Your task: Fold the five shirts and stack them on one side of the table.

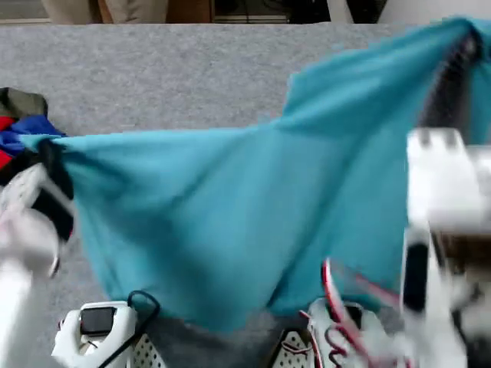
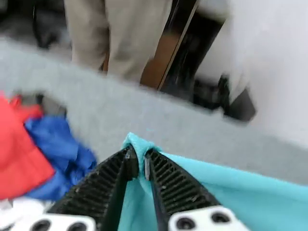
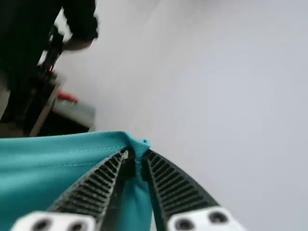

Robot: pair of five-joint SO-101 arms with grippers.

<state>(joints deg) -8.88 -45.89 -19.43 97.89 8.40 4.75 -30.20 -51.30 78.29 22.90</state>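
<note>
Two robot arms hold a teal shirt stretched in the air above a grey table. The left gripper pinches one corner of the fabric, its ribbed black jaws drawn narrow with the teal hem caught between the tips. In the high view this corner sits at the left side of the table. The right gripper grips the opposite corner the same way, jaws nearly together on a stitched edge, out of frame past the far right corner of the high view. The shirt's top edge runs from one grip to the other, and the cloth sags in a broad curve between them. Its lower edge hangs toward the near side of the table, close to the arms' white bases. Near the left gripper, at the table's left edge, lies a loose heap of other clothing. It holds a red shirt, a blue shirt touching it, and a dark olive garment farther back. Beside the base on the right loop some red cables
</note>
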